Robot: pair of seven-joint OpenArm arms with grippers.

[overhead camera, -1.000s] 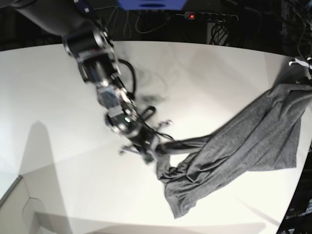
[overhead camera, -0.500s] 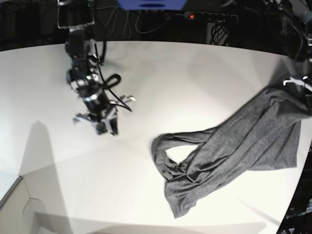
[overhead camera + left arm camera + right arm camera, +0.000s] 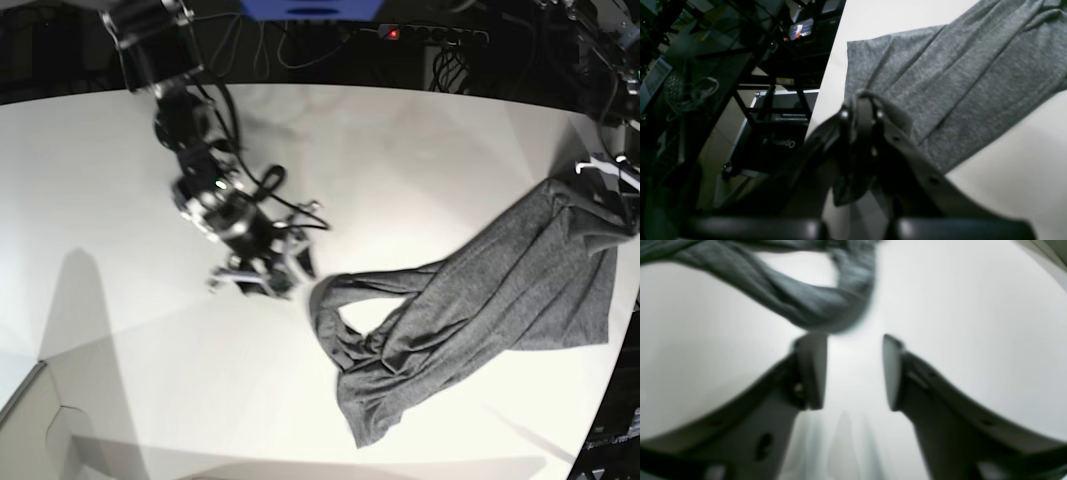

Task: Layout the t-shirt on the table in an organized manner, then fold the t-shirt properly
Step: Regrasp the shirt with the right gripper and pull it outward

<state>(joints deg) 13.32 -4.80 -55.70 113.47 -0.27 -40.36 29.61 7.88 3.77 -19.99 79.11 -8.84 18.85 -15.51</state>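
Laying-out stage, no folding yet. On the left, the right gripper [image 3: 285, 272] hovers low over the table [image 3: 90, 200], jaws spread and empty, just beside the t-shirt [image 3: 480, 300]'s looped near end. Next it must nip that loop and draw it out flat. Far right, the left gripper [image 3: 862, 111] is pinched on the shirt's edge. Writing: a case below reads roughly "Open…", mirrored, unclear.

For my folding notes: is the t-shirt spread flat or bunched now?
Bunched: the t-shirt lies twisted in wrinkled folds on the table, one end looped.
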